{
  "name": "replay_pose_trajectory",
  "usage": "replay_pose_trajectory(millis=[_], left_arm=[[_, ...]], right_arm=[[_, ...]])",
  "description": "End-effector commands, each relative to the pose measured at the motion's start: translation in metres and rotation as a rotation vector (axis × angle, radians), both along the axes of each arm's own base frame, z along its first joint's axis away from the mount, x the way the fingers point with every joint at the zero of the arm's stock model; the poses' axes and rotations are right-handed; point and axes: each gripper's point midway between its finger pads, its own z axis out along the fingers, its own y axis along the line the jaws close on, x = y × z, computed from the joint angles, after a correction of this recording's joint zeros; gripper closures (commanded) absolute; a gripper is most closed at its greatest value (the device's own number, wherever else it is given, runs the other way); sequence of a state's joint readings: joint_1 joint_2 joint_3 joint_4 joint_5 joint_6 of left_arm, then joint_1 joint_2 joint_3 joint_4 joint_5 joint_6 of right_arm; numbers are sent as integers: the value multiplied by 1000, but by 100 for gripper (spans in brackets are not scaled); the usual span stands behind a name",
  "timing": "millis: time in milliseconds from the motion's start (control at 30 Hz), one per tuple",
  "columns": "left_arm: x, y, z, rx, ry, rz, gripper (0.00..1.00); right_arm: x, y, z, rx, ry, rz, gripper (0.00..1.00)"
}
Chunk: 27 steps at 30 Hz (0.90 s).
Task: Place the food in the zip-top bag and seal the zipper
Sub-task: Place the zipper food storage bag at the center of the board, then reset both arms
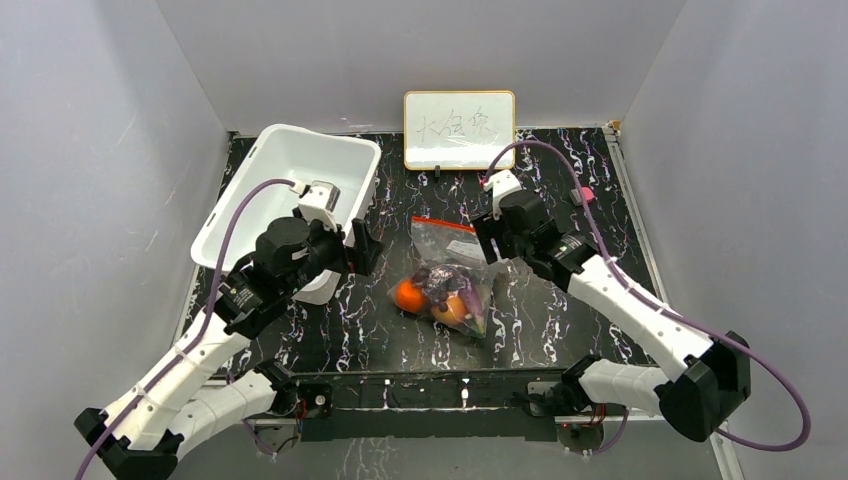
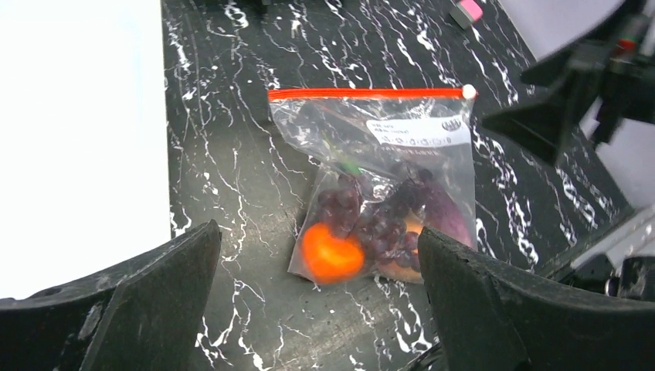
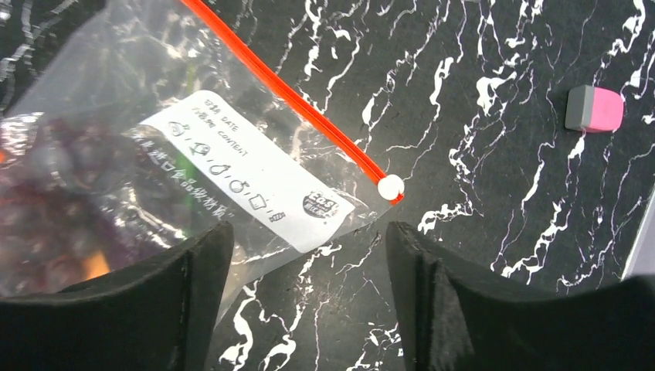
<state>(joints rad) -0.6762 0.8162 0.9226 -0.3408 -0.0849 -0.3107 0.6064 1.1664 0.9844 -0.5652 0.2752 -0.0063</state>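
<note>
The left gripper [image 2: 317, 234] stands spread as wide as it goes, with nothing between its black fingers [image 2: 147, 301]. It touches nothing and hangs over the table on the bag's left, just off the near right corner of the white plastic bin [image 1: 290, 160].

The right gripper [image 3: 301, 236] is also parted and pinches nothing. It hangs well above the far right corner of the zip-top bag [image 3: 116, 93], and in its wrist view the bag's white label patch [image 3: 247, 174] shows in the gap between the jaws. No finger touches the plastic.

The zip-top bag lies flat on the black marbled table [image 1: 560, 310] between the two grippers, mouth toward the back. Its red-orange zipper [image 2: 363, 93] runs straight along that edge, with the small white slider [image 3: 390, 186] at the right end.

All the food is inside, bunched at the bag's near end: an orange round fruit [image 2: 332, 253] at the left, a dark grape bunch [image 2: 371, 220] in the middle, a purple eggplant piece [image 2: 444, 212] at the right, a green bit [image 2: 351, 166] above them, and a second orange fruit half hidden under the grapes.

A pink and grey block [image 3: 593, 108] lies right of the bag, well apart from it. A small whiteboard [image 1: 459, 130] with handwriting stands against the back wall.
</note>
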Motion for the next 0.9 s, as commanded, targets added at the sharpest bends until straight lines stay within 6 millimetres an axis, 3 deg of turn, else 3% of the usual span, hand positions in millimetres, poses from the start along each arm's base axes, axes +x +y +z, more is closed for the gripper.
replay_pose_trajectory(millis=[0, 67, 100, 533, 700, 867], left_arm=[[8, 15, 20, -112, 4, 164, 2], [7, 16, 23, -124, -8, 163, 2], [6, 15, 26, -125, -13, 155, 2], [-9, 6, 87, -254, -103, 60, 2], [-13, 7, 89, -273, -90, 62, 2], [-13, 7, 71, -273, -73, 70, 2]], right_arm=[[-6, 15, 62, 191, -97, 22, 22], [-13, 18, 74, 255, -98, 26, 4], [-17, 19, 79, 289, -96, 19, 2], [-64, 30, 163, 774, -82, -54, 2], [-76, 24, 174, 841, -103, -60, 2], [-79, 17, 168, 842, -115, -81, 2]])
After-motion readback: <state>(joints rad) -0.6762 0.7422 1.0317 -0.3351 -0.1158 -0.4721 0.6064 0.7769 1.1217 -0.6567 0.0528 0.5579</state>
